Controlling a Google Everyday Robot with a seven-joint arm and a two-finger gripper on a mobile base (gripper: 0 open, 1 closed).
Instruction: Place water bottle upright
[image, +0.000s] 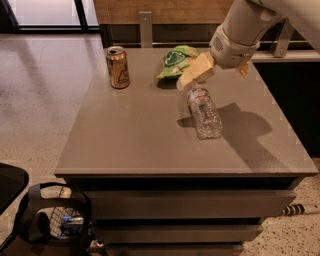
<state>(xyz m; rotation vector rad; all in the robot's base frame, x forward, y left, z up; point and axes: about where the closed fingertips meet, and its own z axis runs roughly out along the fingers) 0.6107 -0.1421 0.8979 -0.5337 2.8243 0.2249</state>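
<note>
The water bottle (204, 113) is clear and ribbed and lies on its side on the grey table (130, 135), right of centre. Its cap end points toward the back of the table. My gripper (212, 77) hangs just above and behind the cap end, on the white arm that comes in from the top right. One cream finger (196, 71) reaches down-left to beside the bottle's cap, and the other finger shows on the right of the wrist. The fingers stand apart and hold nothing.
A gold drink can (118, 67) stands upright at the table's back left. A green snack bag (176, 61) lies at the back, just behind the gripper. A black wire basket (55, 220) sits on the floor at the lower left.
</note>
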